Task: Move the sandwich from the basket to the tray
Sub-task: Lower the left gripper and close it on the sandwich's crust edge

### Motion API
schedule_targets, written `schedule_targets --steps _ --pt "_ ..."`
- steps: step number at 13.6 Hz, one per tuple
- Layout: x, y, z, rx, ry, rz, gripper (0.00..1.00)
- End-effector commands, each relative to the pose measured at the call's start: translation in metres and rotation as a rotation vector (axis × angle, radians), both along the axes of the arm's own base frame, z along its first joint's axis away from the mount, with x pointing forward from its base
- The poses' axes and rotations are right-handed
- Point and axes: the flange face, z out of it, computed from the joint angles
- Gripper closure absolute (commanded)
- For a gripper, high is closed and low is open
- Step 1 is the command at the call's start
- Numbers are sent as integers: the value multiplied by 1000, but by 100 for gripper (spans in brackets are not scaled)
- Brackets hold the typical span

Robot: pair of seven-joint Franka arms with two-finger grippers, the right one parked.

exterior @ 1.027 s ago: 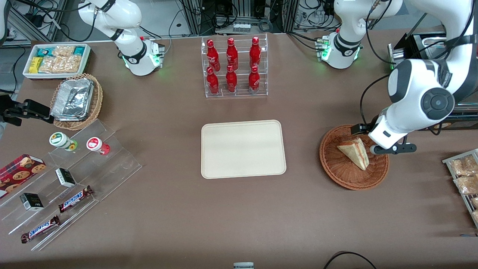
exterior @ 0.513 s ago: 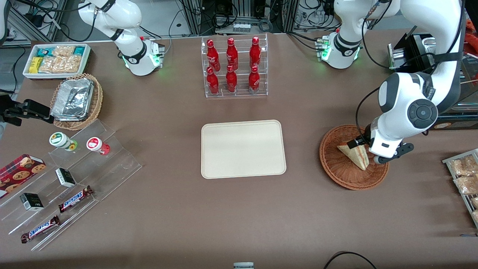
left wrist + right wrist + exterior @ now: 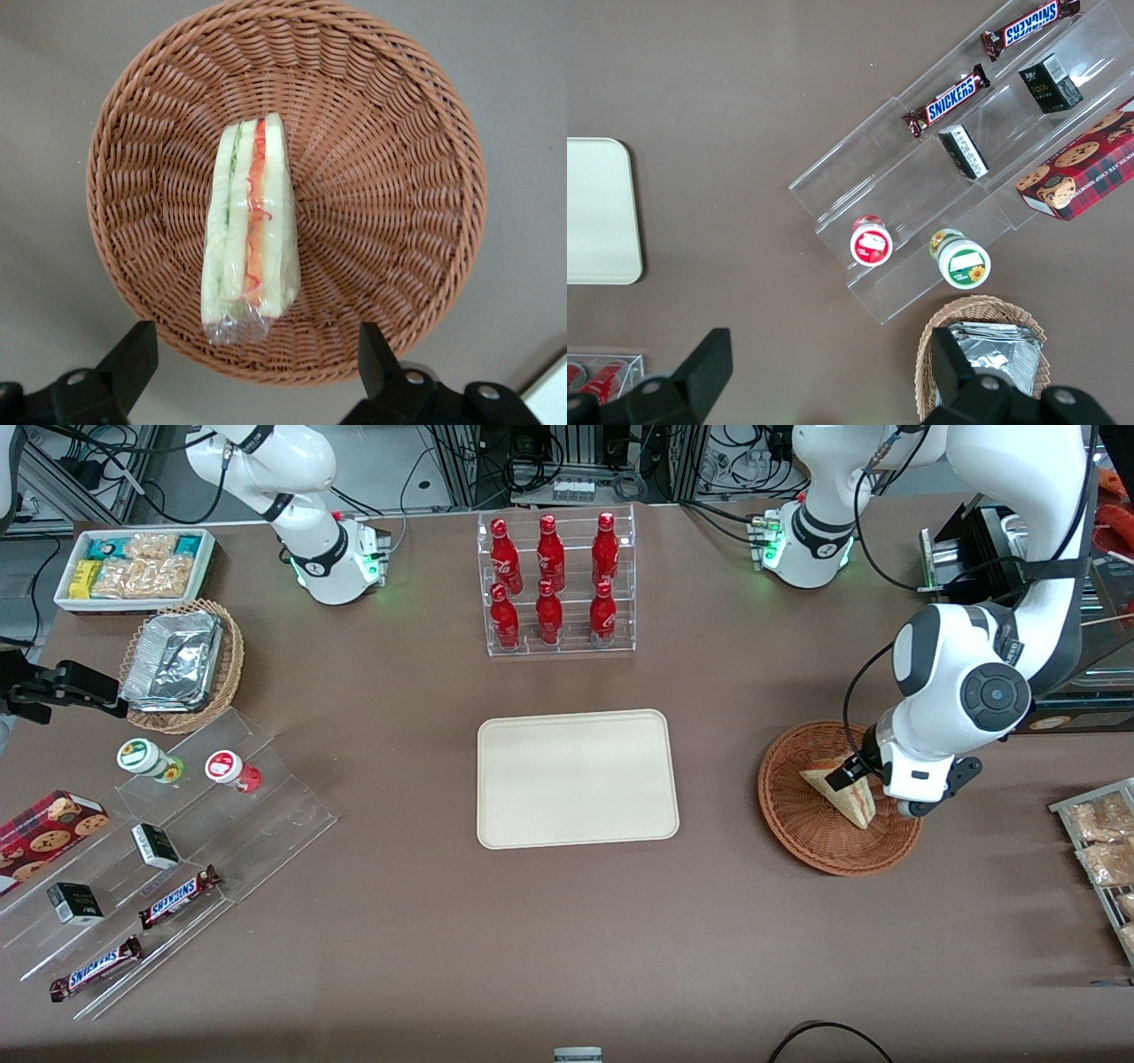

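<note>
Sandwich [image 3: 248, 232] in the basket [image 3: 797, 833], jaws spread wide above it.

I had the gripper [image 3: 252, 372] hovering over the sandwich with both fingers [image 3: 133, 359] set well apart and nothing between them, one to each flat bread face, which I judged the sensible line-up for closing across the wedge's thin dimension rather than along its length. The sandwich stood on edge in the basket's bowl, its wrapped cut face with the red, green and white layers turned up to the wrist camera; its long axis ran across the bowl from near the rim toward the centre. From the front it pointed its narrow tip toward the tray [image 3: 578, 778], which sat bare, well apart on the bench [image 3: 567, 939].
</note>
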Motion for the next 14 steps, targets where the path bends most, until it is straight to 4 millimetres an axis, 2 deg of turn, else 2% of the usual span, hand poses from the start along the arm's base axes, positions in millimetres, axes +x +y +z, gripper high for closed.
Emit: schedule_targets --steps 1,5,10,12,13,14 --pt "-9 5 -12 2 -32 22 0" --pt "-14 12 -34 -5 -64 37 0" --pt "-12 13 -60 -16 -61 56 0" --pt "-12 13 -63 -35 -64 79 0" --pt "-12 13 -65 -34 -61 79 5" --pt "-13 14 -68 -36 -56 98 16"
